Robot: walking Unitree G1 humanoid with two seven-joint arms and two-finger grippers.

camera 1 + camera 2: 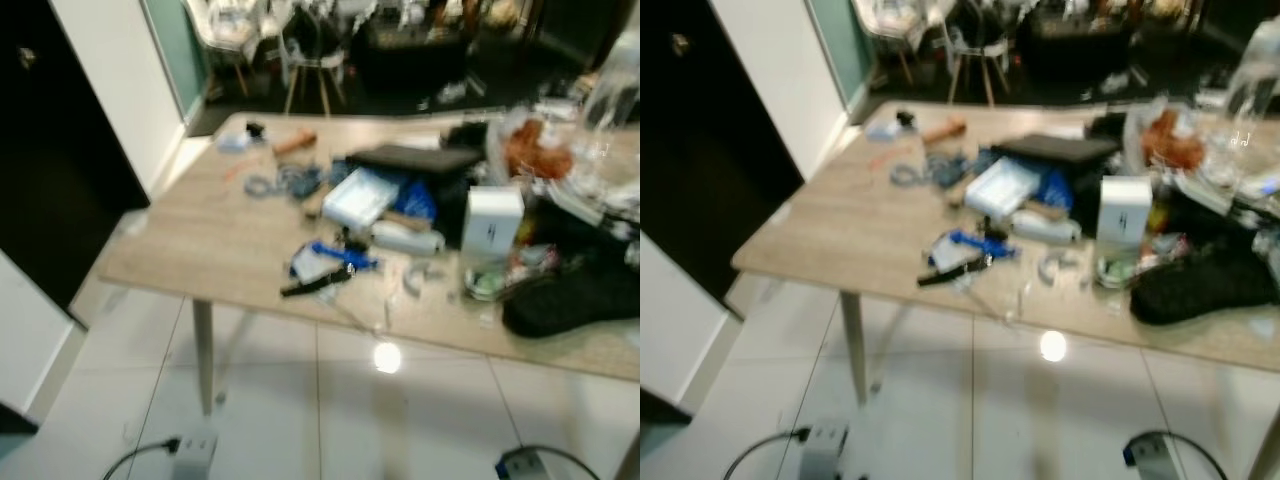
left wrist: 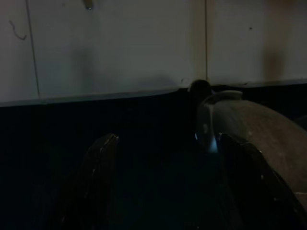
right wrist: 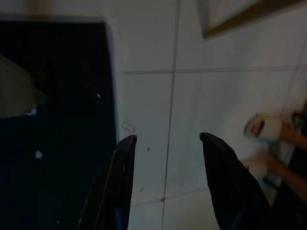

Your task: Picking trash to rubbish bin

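Clutter covered the wooden table [image 1: 200,240] ahead of us, and we judged we were on the approach, with nothing picked up. Going left to right: loose bits by the far corner, a blue-and-white wrapper [image 1: 322,262] with a black pen [image 1: 312,285] near the front edge, a white bottle [image 1: 405,238] lying on its side, an upright white box [image 1: 492,222], then a black mesh pouch [image 1: 575,295]. We saw no rubbish bin. Our left gripper [image 2: 160,191] hung low in shadow, fingers spread and empty; our right gripper [image 3: 168,182] hung over pale floor tiles [image 3: 216,96], fingers likewise apart, holding nothing. To do this well, we thought we should stop close to the front edge, let the blur settle, and choose the wrapper first, since it lay nearest.
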